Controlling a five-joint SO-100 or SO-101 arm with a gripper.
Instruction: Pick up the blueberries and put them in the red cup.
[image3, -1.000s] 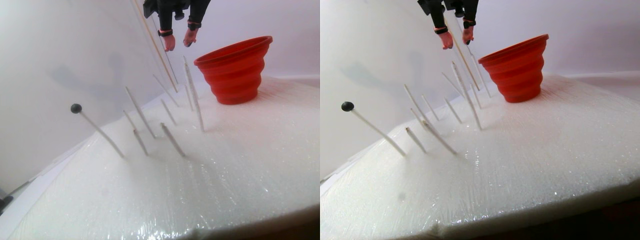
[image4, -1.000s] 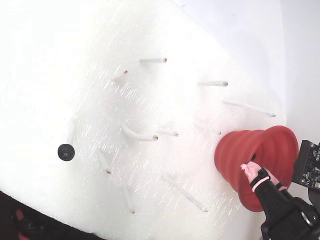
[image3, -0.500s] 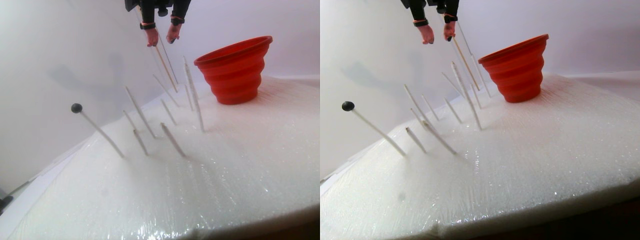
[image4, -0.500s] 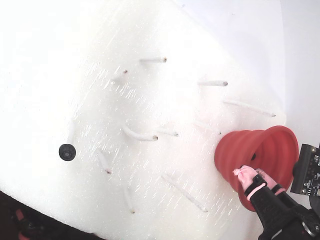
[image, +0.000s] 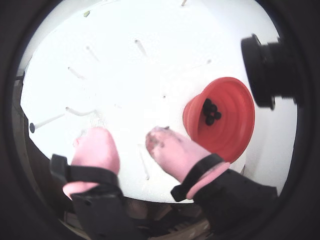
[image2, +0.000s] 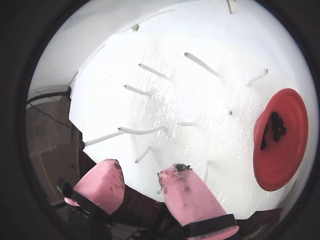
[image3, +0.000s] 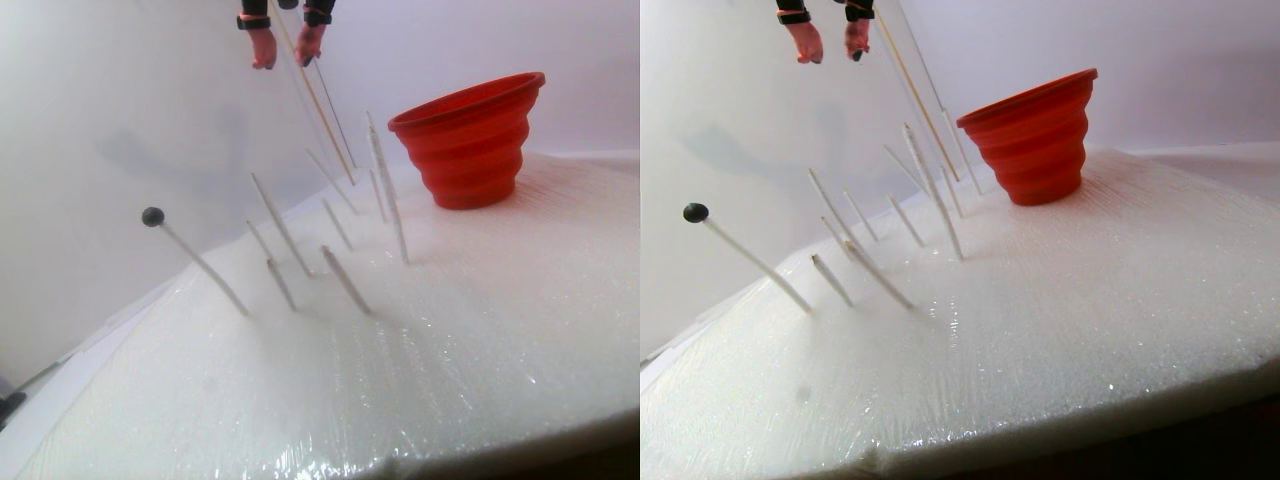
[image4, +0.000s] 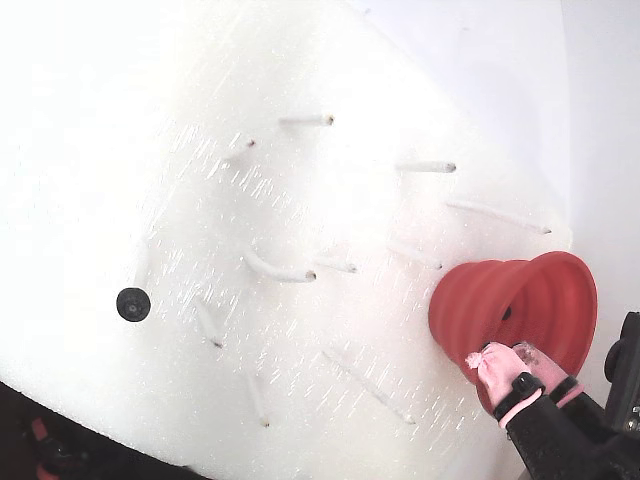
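In the fixed view we find the red cup (image4: 515, 310) at lower right, one blueberry (image4: 132, 303) on a peg at far left, pegs (image4: 280, 272) between them. In a wrist view, blueberries (image: 209, 111) lie inside the cup.

Several small round black-blue blueberries (image: 209, 112) lie clustered inside the red ribbed rubbery cup (image: 234, 131), beside the gripper's (image: 131, 145) parted pink-padded fingers.

A test bench — white foam slab (image3: 480, 330) studded with thin pegs (image3: 280, 225) (plain white backdrop).
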